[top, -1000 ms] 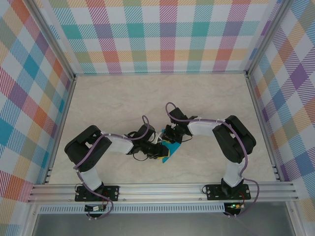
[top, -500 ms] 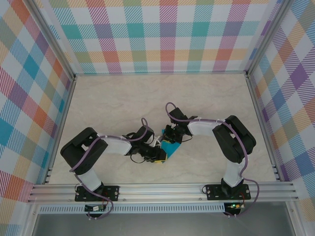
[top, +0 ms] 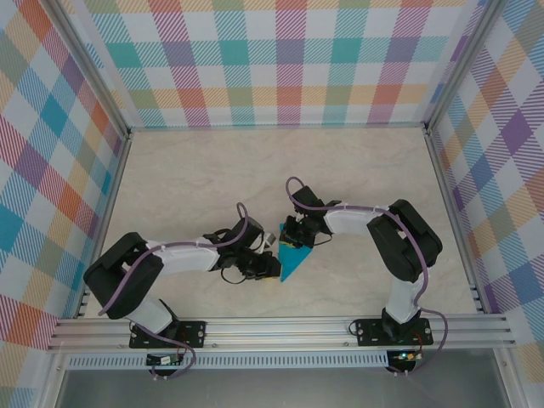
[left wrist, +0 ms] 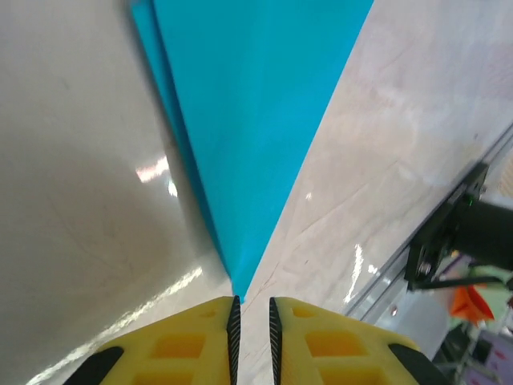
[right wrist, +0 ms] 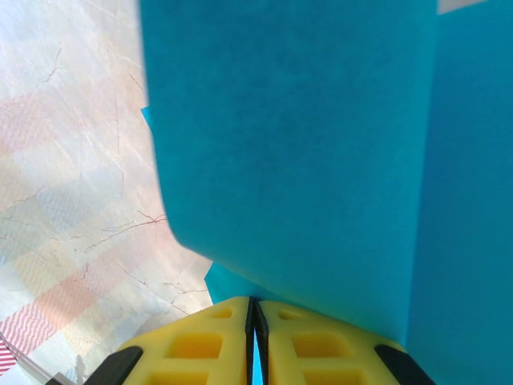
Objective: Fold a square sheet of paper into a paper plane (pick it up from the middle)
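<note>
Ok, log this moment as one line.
folded teal paper: narrow triangle on table | right tool: shut on its wide end | left tool: nearly shut at pointed tip, grip unclear

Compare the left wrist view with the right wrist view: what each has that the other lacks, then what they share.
Left wrist: the paper narrowing to a point just ahead of the left gripper, jaws slightly apart; a black base bracket. Right wrist: the right gripper shut on the paper's edge, layered folds close up. Shared: teal paper, marbled table.
</note>
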You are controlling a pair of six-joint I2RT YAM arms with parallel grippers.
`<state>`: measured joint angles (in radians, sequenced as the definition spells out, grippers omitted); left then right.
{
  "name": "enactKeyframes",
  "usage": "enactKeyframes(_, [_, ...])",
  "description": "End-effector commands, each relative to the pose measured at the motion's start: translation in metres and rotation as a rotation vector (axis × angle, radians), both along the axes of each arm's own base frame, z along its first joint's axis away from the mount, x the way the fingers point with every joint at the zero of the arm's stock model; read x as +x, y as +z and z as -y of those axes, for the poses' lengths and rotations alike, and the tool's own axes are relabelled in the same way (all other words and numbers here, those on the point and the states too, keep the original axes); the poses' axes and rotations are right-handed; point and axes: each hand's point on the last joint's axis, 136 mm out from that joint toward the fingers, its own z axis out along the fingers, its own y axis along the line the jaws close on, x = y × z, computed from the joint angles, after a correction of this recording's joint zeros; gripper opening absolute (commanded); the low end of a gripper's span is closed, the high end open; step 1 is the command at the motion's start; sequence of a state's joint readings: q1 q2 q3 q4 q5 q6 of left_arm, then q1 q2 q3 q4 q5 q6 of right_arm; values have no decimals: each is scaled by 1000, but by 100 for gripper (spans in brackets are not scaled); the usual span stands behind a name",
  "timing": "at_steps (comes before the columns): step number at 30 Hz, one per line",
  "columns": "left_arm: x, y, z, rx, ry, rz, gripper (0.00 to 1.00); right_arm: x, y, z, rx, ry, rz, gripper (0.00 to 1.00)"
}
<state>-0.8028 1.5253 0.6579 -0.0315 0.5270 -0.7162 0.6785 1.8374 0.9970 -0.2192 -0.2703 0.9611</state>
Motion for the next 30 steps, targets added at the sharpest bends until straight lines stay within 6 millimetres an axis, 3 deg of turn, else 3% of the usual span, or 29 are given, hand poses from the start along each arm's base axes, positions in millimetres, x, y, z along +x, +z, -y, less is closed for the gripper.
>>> enactKeyframes(1, [34, 13, 4, 10, 144, 104, 18, -20, -29, 27, -145, -20, -85, 14])
enactKeyframes(10, [62, 13, 32, -95, 233, 110, 17, -17, -24, 21, -116, -23, -84, 14])
enactKeyframes(17, [67, -5, 45, -85, 211, 70, 15, -18, -26, 21, -110, -31, -86, 14])
enactKeyframes(25, [47, -53, 8, 110, 228, 14, 6, -3, -8, 21, -98, -23, -39, 14])
enactKeyframes(30, [31, -74, -18, 199, 237, -12, 4, 22, 28, 20, -21, -17, 61, 14])
